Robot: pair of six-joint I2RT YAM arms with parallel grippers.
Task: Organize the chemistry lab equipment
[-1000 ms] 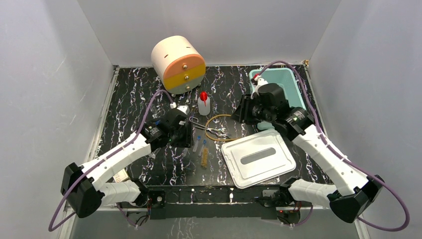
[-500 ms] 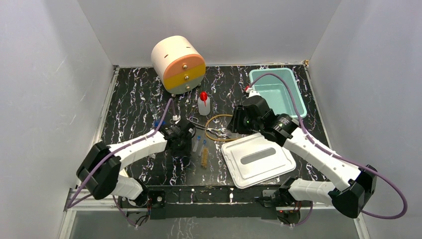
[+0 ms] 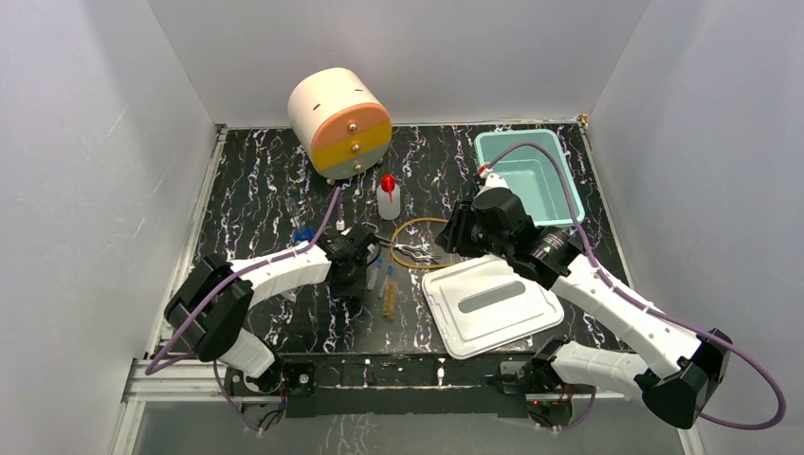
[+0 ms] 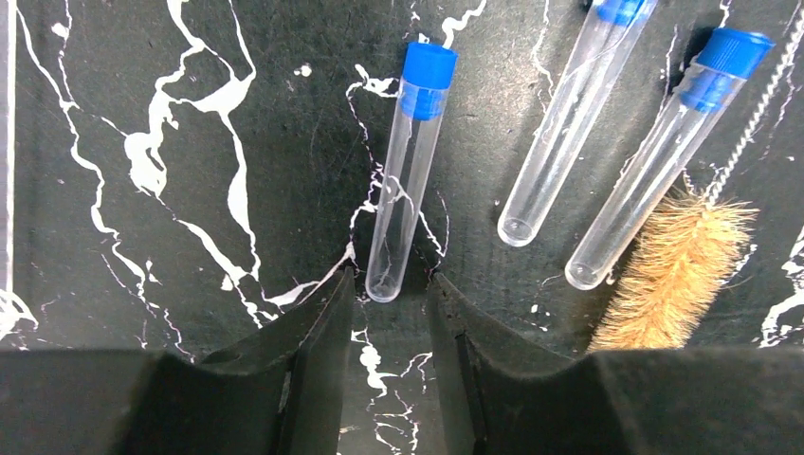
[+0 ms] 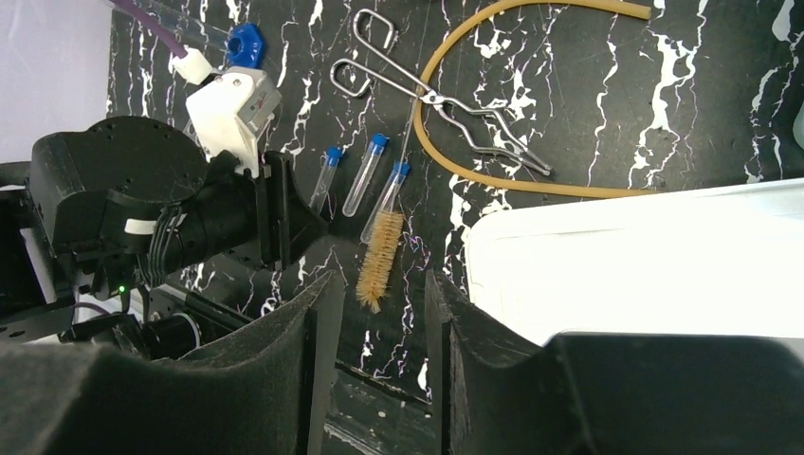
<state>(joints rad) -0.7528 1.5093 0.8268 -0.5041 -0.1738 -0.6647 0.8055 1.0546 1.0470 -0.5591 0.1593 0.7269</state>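
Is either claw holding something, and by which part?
Nothing is held: the left claw is open by the round end of a test tube, the right claw open and empty.

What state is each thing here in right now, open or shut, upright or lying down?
Test tubes: capped, lying flat.
Squeeze bottle: upright.
Teal bin: open.
White lid: lying flat, off the bin.
Drawer unit: drawers shut.
Left gripper: open, at one tube's round end.
Right gripper: open, empty.
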